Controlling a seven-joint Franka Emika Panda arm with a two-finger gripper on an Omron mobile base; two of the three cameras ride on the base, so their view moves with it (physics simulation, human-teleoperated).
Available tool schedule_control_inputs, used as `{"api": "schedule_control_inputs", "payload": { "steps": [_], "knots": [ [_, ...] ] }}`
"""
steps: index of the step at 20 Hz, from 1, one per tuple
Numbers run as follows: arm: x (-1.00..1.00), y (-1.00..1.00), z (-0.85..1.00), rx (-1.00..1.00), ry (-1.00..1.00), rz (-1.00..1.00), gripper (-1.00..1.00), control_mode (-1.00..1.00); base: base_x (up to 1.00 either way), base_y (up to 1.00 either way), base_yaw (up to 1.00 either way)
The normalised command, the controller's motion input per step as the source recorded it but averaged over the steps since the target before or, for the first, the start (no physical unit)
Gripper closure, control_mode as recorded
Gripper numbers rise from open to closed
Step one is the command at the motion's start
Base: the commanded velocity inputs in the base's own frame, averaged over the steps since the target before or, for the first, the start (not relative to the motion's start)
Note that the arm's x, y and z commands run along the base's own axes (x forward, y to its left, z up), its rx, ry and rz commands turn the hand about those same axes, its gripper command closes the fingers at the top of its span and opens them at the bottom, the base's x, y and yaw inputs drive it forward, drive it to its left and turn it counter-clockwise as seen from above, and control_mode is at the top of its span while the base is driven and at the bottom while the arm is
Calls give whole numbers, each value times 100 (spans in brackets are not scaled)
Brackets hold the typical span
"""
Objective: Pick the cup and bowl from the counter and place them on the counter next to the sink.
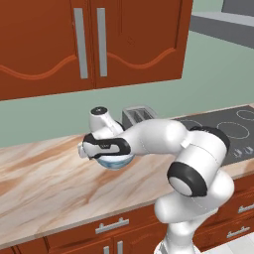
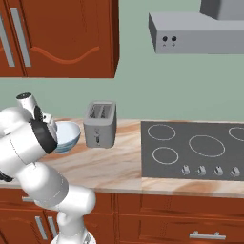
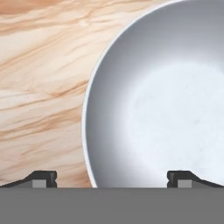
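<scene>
The arm reaches out low over the counter [image 1: 44, 183], its hand right above the bowl [image 1: 115, 162]. The bowl sits on the marbled stone just left of the toaster [image 2: 100, 124], the two close but apart.

From the hand's own camera the fingers [image 3: 44, 178] are spread wide. One tip sits over bare counter outside the rim, the other over the bowl's inside, so they straddle the near wall. They look above the rim, not yet on it, though I cannot tell how high.

The risk I see is the thin curved wall. If the fingers come down off line, a tip could strike the rim and tip or shove the bowl towards the toaster. A shallow pinch on that slick wall could also slip once lifted.

The bowl stands upright, mouth up. Being round, it has no long axis to line up with.
</scene>
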Motion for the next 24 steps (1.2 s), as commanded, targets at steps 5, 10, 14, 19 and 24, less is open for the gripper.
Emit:
{"api": "schedule_control_inputs", "payload": {
  "steps": [5, 10, 14, 19, 24],
  "knots": [
    [0, 0, -21, -3, 0, 0, -100, -100, 0, 0, 0],
    [0, 0, -21, -3, 0, 0, -100, -100, 0, 0, 0],
    [0, 0, -15, -3, 0, 0, -100, -100, 0, 0, 0],
    [0, 0, 0, 0, 0, 0, -100, -100, 0, 0, 0],
    [0, 0, 0, 0, 0, 0, 100, -100, 0, 0, 0]
  ]
}}
